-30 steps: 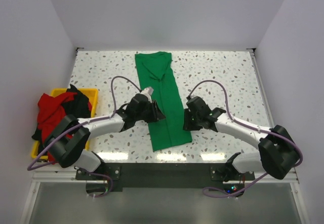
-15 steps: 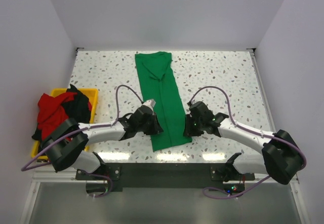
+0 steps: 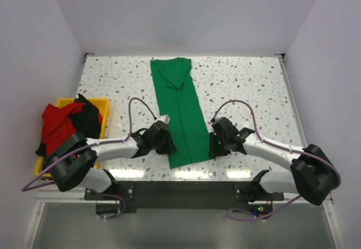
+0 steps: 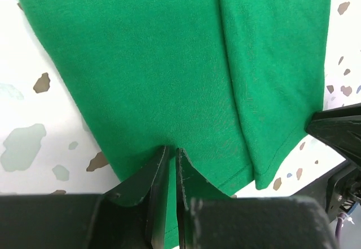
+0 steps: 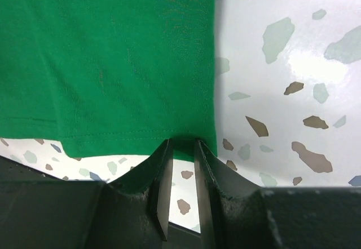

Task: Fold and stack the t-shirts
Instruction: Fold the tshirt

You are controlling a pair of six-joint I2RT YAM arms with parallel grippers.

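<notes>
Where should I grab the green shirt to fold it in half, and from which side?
Take the green shirt by the two corners of its near hem, one gripper each, from the near side. It lies flat as a long narrow strip, collar far, so that hem is the free end to carry over. The left gripper and right gripper sit at those corners.

The top camera looks down over the whole table (image 3: 248, 85) from behind; both wrist cameras sit close over the shirt (image 4: 141, 63), sharing its near hem.
</notes>
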